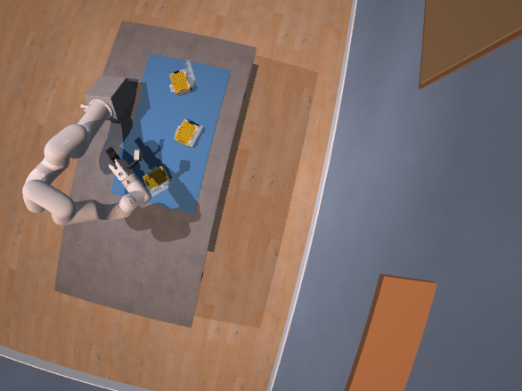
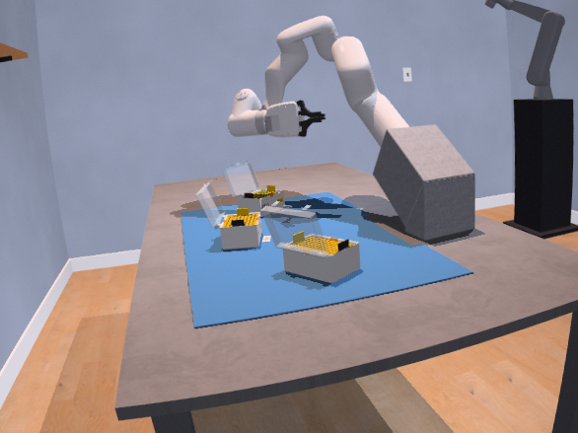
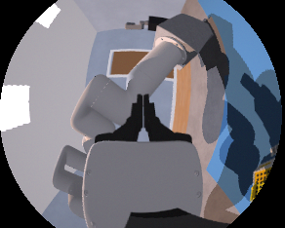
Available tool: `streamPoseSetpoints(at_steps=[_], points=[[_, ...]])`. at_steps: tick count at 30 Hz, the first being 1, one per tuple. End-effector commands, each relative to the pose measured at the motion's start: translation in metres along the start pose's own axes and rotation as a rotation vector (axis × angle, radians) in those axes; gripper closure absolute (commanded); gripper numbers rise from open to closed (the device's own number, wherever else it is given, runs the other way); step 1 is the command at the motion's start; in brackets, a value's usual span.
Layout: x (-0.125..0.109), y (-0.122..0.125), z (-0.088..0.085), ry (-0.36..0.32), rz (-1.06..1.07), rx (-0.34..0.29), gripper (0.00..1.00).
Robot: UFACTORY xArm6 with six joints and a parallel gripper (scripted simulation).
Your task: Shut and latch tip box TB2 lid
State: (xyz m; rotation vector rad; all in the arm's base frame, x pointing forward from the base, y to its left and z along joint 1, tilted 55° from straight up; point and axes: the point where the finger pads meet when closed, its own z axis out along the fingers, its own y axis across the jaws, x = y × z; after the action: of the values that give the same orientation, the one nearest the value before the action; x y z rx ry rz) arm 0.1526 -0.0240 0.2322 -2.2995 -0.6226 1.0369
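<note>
the gripper (image 2: 316, 118) is closed on nothing, held high and pointing level toward the arm's grey pedestal (image 2: 434, 186). three open tip boxes sit below on the blue mat (image 2: 395, 260); the nearest tip box (image 1: 156, 178) lies just beside and below. which one is tb2 cannot be read.

Robotics lab bench in a plain room.
Grey bench (image 2: 345, 334) with blue mat (image 2: 247, 290); three pipette tip boxes (image 2: 321, 260); white arm (image 2: 355, 78) on pedestal at 2 o'clock; second grey arm (image 2: 542, 43) on black plinth.
</note>
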Motion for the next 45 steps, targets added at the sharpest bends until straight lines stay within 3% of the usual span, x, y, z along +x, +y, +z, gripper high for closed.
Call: streamPoseSetpoints(at_steps=[1,8,10,18,25,27,35,42,44,45], points=[[-0.006,0.004,0.009,-0.123,0.059,-0.091,1.00],[-0.016,0.014,0.012,-0.273,0.137,-0.245,1.00],[-0.016,0.014,0.012,-0.273,0.137,-0.245,1.00],[-0.022,0.023,0.009,-0.416,0.220,-0.454,1.00],[-0.025,0.034,-0.007,-0.509,0.282,-0.660,1.00],[-0.025,0.034,-0.007,-0.509,0.282,-0.660,1.00],[-0.023,0.037,-0.019,-0.578,0.338,-0.903,1.00],[-0.013,0.037,-0.041,-0.603,0.371,-1.131,1.00],[-0.013,0.037,-0.041,-0.603,0.371,-1.131,1.00],[-0.011,0.036,-0.045,-0.604,0.374,-1.165,1.00]])
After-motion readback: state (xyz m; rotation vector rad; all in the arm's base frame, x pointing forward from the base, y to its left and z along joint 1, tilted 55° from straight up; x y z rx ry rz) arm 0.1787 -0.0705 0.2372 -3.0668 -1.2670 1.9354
